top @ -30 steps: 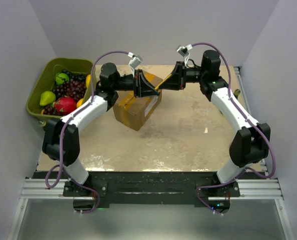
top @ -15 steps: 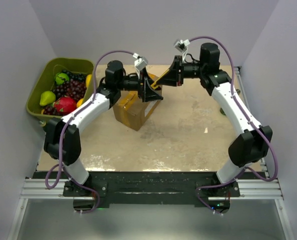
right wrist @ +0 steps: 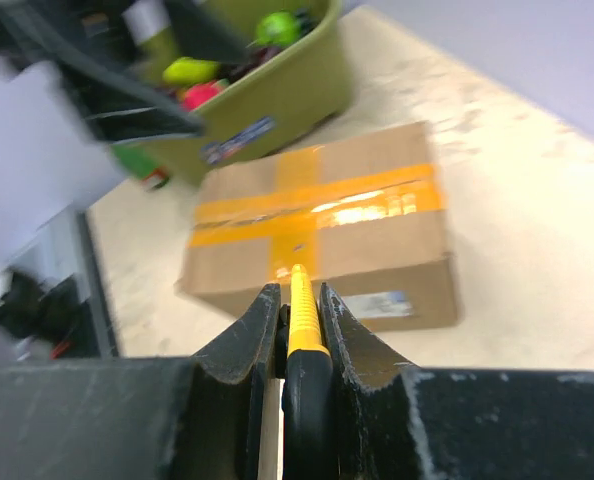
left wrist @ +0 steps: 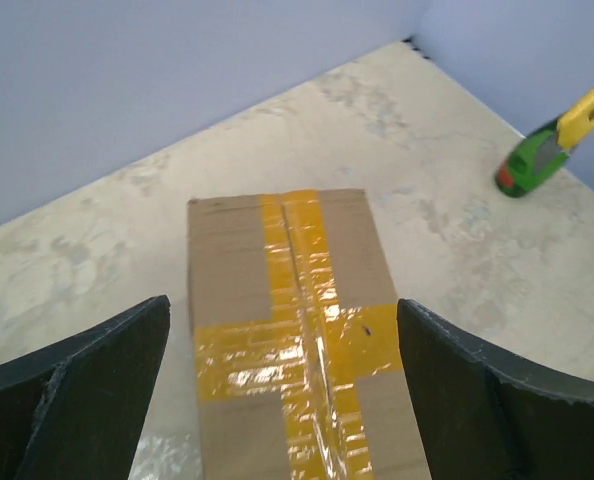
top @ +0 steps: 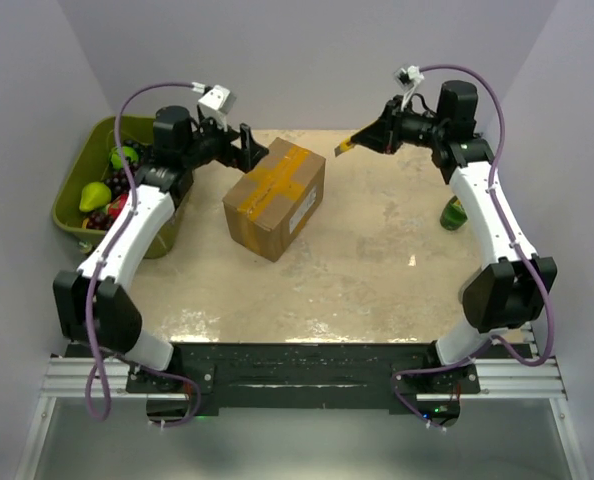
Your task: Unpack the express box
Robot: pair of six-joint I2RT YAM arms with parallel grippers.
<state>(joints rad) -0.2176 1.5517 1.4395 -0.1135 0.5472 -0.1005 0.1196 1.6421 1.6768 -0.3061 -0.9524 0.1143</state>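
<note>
The box [top: 275, 198] sits closed on the table [top: 377, 280], left of centre, with yellow tape [left wrist: 297, 340] crossing its top, near the fruit bin [top: 117, 125]. The left gripper [top: 254, 150] hangs by the box's far corner, jaws wide apart. The right gripper [top: 365, 139], well apart at far right, is clamped on a yellow knife [top: 343, 148].

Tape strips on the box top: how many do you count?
2. A long strip runs along the centre seam of the box; a short strip crosses it. Others may be hidden on the sides.
</note>
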